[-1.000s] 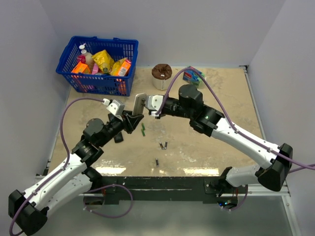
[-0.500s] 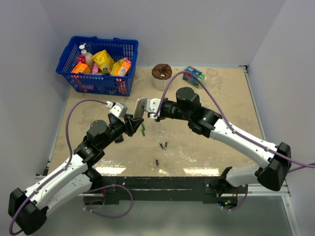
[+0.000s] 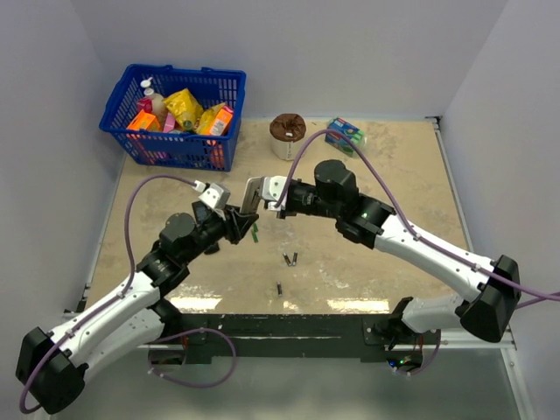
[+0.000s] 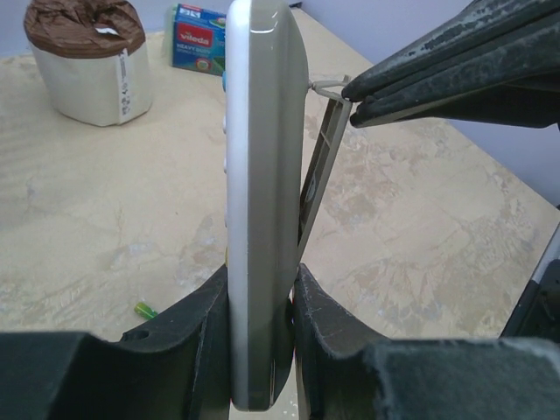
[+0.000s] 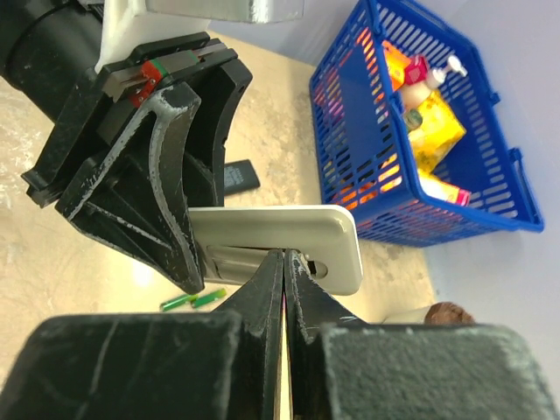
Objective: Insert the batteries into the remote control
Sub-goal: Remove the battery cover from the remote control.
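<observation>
Ideally, with the left claw [image 4: 261, 302] clamping the remote [image 4: 258, 157] upright above the worktop [image 4: 105, 210], the right claw [image 5: 284, 262], pinched on the back cover [image 4: 319, 166], should peel it straight off without twisting the remote loose.

The blue-green box [image 4: 198, 38] reads "vileda" in white.

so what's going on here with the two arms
The left gripper is clamped on one end of the white remote control, holding it on edge off the table. The right gripper is pinched shut on the free end of the thin grey battery cover, which angles away from the remote's back. The batteries lie loose on the table, not yet picked up.
</observation>
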`<state>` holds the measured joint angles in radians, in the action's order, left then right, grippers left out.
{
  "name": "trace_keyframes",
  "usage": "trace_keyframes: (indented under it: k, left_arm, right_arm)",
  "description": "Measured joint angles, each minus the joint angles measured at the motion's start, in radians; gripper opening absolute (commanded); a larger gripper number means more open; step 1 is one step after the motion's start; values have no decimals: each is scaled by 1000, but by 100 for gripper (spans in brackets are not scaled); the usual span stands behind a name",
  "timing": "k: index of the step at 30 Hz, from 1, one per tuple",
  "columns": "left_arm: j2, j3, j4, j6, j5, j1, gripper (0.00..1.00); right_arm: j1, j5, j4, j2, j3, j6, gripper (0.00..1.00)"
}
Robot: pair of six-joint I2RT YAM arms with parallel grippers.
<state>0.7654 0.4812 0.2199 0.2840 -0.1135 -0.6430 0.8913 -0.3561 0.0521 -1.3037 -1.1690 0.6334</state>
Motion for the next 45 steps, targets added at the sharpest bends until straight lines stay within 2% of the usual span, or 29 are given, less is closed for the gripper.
trace_keyframes:
  k: [8, 20, 21, 22, 25, 28, 34, 45]
  left_arm:
    - [76, -71, 73, 71, -85, 0, 0]
    - [274, -71, 107, 163, -131, 0, 0]
    - [286, -71, 107, 169, -134, 0, 0]
    - [295, -71, 108, 172, -137, 0, 0]
    - [311, -71, 111, 180, -146, 0, 0]
    - [324, -71, 115, 188, -156, 0, 0]
    - [327, -71, 115, 195, -172, 0, 0]
    - [311, -70, 109, 179, -198, 0, 0]
  right_arm:
    - [-31, 2, 4, -8, 64, -84, 0]
    - [-118, -1, -5, -25, 158, -214, 0]
    - [-123, 0, -4, -25, 164, -228, 2]
    - [-127, 0, -7, -25, 168, -241, 15]
    - [-133, 6, -27, -24, 178, -294, 29]
    - [-135, 8, -31, -19, 180, -330, 36]
    - [-135, 6, -11, -13, 181, -337, 37]
    - [-158, -34, 102, 0, 183, -203, 37]
